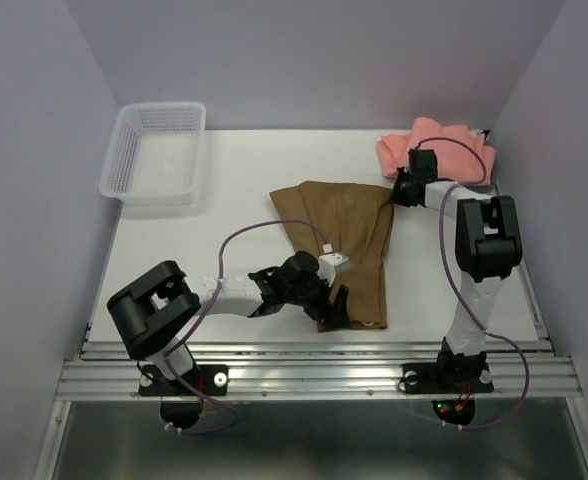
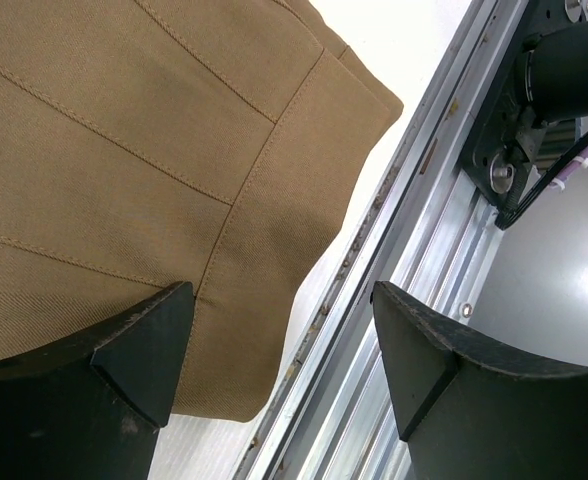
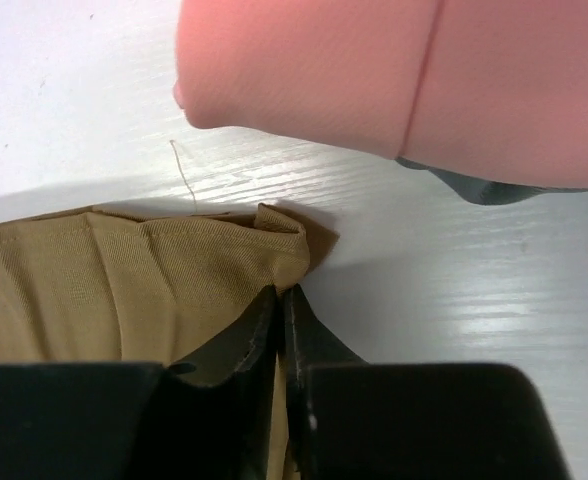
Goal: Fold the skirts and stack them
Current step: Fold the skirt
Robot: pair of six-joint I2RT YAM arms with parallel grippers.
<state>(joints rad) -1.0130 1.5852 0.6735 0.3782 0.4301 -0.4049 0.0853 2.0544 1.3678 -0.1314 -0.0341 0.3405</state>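
At the middle of the white surface [image 1: 234, 200] lies the olive-brown pleated cloth skirt [image 1: 344, 240], spread flat; my right jaws are pressed together on its far right corner, pinching the cloth edge, while my left jaws stand spread above its near hem corner by the metal rail [image 2: 404, 280], holding nothing. It looks light, limp and apt to sag, so I judge the stitched corners the best hold, both lifted together. The folded salmon-pink cloth skirt [image 1: 434, 150] rests on a grey cloth skirt [image 3: 474, 187] at the far right
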